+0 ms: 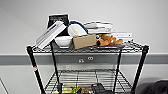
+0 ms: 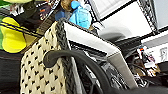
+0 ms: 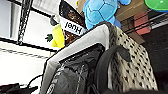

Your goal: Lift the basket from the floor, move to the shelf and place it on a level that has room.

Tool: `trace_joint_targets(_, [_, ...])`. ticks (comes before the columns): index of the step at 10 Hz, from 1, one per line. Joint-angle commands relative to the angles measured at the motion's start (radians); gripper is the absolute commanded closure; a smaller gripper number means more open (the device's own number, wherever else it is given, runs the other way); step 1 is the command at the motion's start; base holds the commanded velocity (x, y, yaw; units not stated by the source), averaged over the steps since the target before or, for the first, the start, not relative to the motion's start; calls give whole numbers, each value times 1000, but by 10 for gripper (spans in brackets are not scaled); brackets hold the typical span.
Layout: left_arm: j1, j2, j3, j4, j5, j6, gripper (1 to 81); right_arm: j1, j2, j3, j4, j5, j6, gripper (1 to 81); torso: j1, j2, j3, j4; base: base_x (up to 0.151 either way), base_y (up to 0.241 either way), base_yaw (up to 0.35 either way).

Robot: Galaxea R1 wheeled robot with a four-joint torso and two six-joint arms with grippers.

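The shelf (image 1: 35, 67), a black wire rack, stands straight ahead against a pale wall. Its level (image 1: 87, 77), the middle wire-grid tier, lies bare. The basket (image 2: 37, 72) appears large in the left wrist view: cream woven side with black marks, pale rim (image 2: 87, 40), and a dark looped handle (image 2: 75, 56). The right wrist view takes in the basket (image 3: 132, 65) from its other end, its handle (image 3: 107, 62) arching over the dark inside. The basket is close to the colourful toys of the low tier. I cannot tell how either gripper meets it.
The top tier carries books (image 1: 50, 32), a white bowl (image 1: 63, 41), a brown cardboard box (image 1: 85, 41) and an orange plush (image 1: 108, 40). Toys crowd the low tier (image 1: 75, 88), among them a blue plush (image 3: 100, 10) and a yellow toy (image 2: 10, 37). A dark object (image 1: 157, 87) sits right of the rack.
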Motion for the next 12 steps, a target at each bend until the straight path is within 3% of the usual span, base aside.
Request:
trace_joint_targets(1, [-106,-95,142,68,-18,5,811,146,-106,172,-13,1,6,811,1,0,0,0,0,0,0])
trace_joint_targets(8, [-252,-219,363,53,-13,-4,811,281,-234,359,3,-4,14,811,1,0,0,0,0,0,0])
trace_joint_targets(12, [-345,-282,442,1,38,-4,811,381,-293,429,67,-50,14,811,1,0,0,0,0,0,0])
